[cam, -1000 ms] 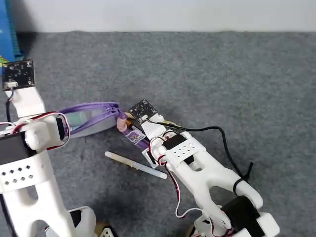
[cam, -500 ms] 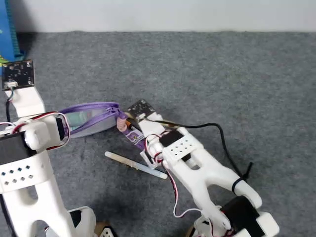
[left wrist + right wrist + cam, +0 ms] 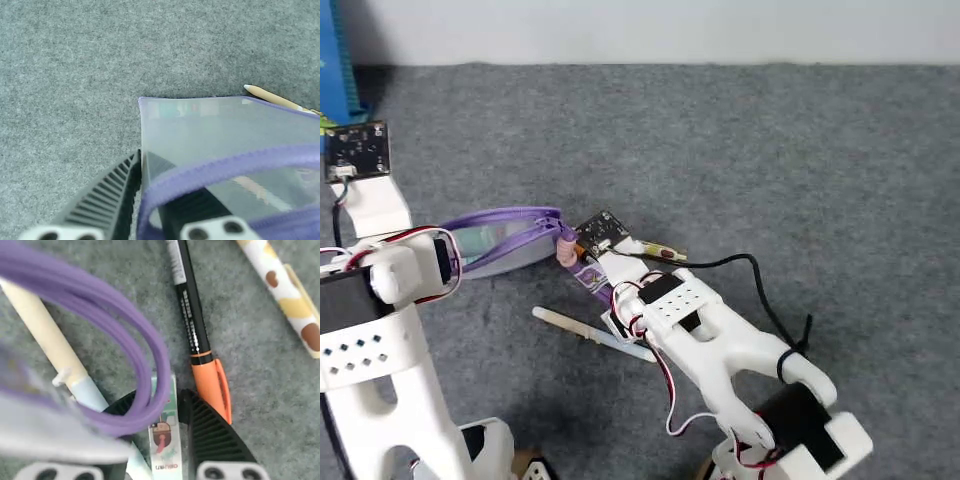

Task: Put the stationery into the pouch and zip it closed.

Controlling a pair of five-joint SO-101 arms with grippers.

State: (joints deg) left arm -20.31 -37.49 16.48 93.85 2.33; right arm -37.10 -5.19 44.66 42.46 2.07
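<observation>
Ok, left arm is raised at the table's left side. The left gripper (image 3: pixel 142 156) is clamped on the end wall of the pouch (image 3: pixel 500 240), one jaw outside and one inside the translucent skin. The pouch is held up with its purple zip edge open in a long loop, mouth toward the right arm.

The right arm comes in from the near right edge, wrist pitched down just beside the pouch's mouth end. The right gripper (image 3: pixel 162 395) is closing on a slim pale stick (image 3: pixel 164 432) with a small printed picture, a jaw on each side. A purple band (image 3: pixel 100 305) arcs in front of one jaw.

Loose stationery on the surface:
- cream pen (image 3: pixel 590 333), near the right arm's wrist, outside the pouch
- black pen with orange cap (image 3: pixel 192 325), just beside the right gripper
- brown-spotted pen (image 3: pixel 658 251), farther out

The surface is a grey felt-like table (image 3: pixel 770 150). A white wall (image 3: pixel 670 30) runs along the far edge, with a blue object (image 3: pixel 334 60) at the far left corner. A black cable (image 3: pixel 775 310) trails off the right arm.
</observation>
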